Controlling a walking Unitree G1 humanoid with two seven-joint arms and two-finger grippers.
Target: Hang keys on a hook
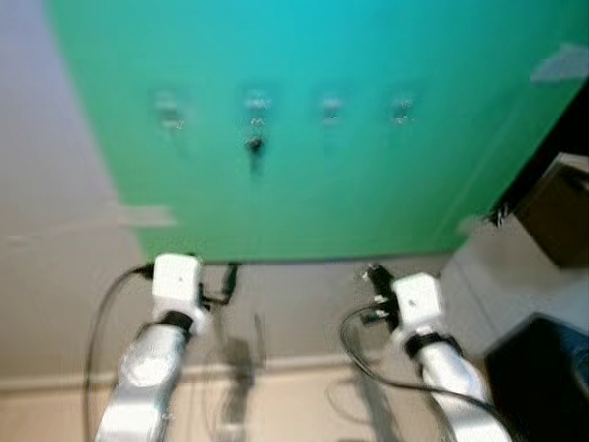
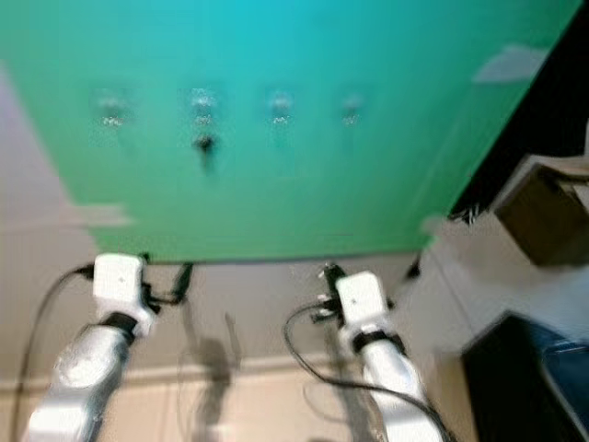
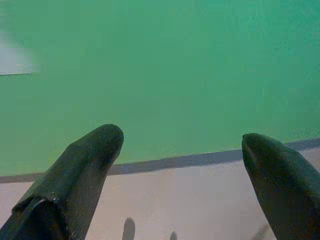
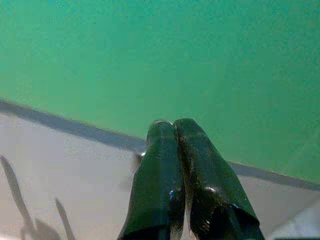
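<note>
Both grippers are hovering low before the green board, right gripper pressed together, left gripper spread, while dark keys are hanging on the second hook, upper left.

Left gripper with black fingers spread wide apart, aimed at a green board; below its dark lower edge, pale wall; possibly tape, a blurred white patch.

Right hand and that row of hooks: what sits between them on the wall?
Bare green panel, as the left eye view shows. The right hand sits at the panel's lower edge; the hooks are higher, with a dark item on the second one.
</note>
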